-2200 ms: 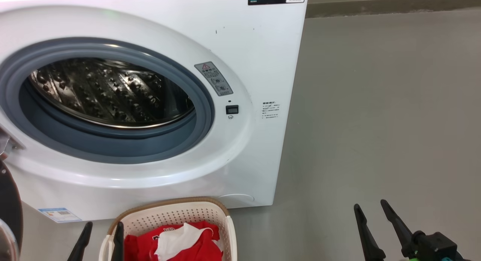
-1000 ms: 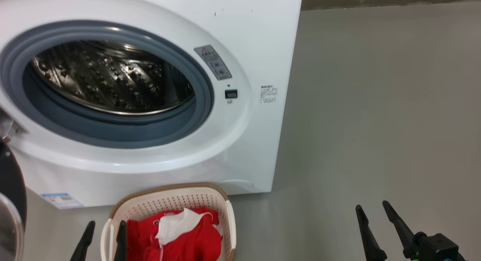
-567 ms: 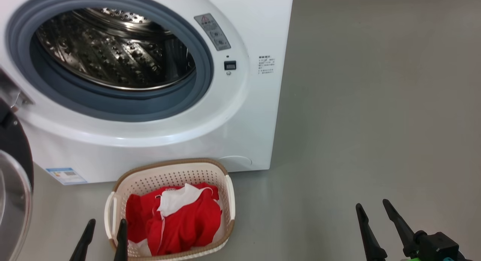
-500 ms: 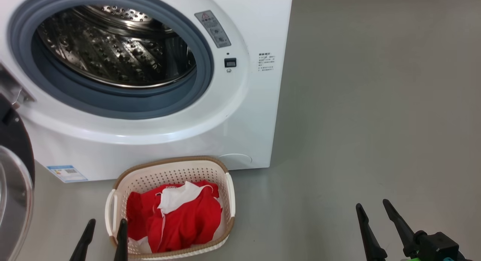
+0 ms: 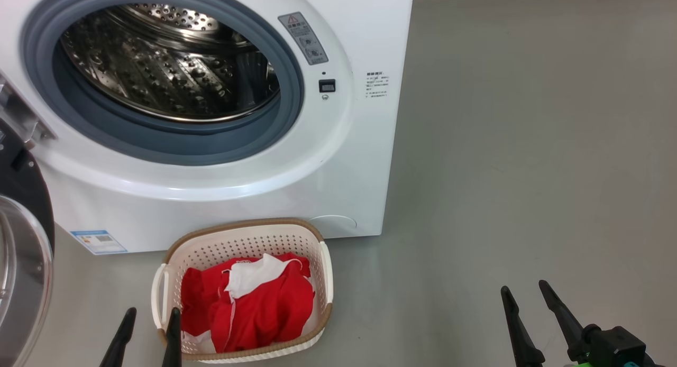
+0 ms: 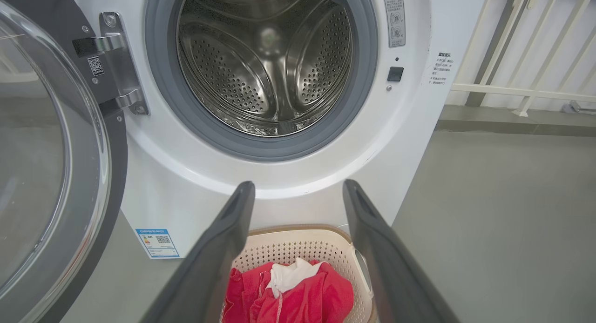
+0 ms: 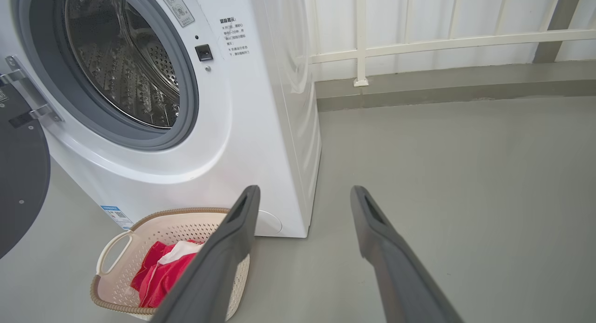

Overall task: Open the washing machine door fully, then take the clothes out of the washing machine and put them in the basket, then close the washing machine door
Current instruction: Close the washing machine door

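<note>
Got the clothes [image 5: 254, 303] heaped in the basket [image 5: 243, 244], parked on the floor [image 5: 529, 171] right in front of the washing machine [image 5: 222, 213]. Washing machine door [image 5: 24, 261] hanging wide open off the machine's left side. Left jaws and right jaws both spread wide, gripping nothing, out front of the machine.

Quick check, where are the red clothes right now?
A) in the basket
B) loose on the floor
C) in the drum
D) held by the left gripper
A: the clothes lie heaped inside the basket, and the drum behind it looks empty.
</note>
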`<state>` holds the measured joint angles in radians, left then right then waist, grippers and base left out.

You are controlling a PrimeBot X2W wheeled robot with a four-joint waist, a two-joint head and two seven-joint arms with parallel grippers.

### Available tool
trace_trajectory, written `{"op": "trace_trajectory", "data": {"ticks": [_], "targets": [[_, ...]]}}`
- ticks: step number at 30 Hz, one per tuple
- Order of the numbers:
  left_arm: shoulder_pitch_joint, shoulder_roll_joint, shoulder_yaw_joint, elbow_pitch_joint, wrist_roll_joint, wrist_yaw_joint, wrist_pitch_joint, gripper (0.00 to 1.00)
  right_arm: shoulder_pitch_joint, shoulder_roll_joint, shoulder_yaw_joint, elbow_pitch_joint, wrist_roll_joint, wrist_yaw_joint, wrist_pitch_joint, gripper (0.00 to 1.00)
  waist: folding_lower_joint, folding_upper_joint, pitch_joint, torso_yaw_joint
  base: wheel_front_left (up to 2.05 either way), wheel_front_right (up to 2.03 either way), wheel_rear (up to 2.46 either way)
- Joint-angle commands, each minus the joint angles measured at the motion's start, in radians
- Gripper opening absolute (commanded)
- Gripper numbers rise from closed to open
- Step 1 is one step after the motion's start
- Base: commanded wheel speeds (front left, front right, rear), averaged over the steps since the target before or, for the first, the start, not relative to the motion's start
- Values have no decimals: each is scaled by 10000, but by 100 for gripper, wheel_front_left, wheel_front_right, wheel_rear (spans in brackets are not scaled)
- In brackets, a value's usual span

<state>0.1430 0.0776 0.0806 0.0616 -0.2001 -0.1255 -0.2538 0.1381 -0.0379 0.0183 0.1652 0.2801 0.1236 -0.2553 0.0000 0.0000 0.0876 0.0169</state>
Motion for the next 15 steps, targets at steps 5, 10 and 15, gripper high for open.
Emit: {"op": "trace_trajectory", "data": {"ticks": [5, 10, 15], "targets": [[-311, -46, 330, -113, 50, -52, -80, 100, -233, -123, 227, -206, -188, 71, -65, 100, 0, 0, -151, 250, 0, 0, 0], [-262, -128, 327, 1, 5, -52, -80, 100, -165, -123, 306, -163, -236, 71, -65, 100, 0, 0, -249, 671, 0, 0, 0], [-145, -217, 421, 176, -54, -52, -80, 100, -137, -123, 435, -72, -299, 71, -65, 100, 0, 0, -400, 1416, 0, 0, 0]]}}
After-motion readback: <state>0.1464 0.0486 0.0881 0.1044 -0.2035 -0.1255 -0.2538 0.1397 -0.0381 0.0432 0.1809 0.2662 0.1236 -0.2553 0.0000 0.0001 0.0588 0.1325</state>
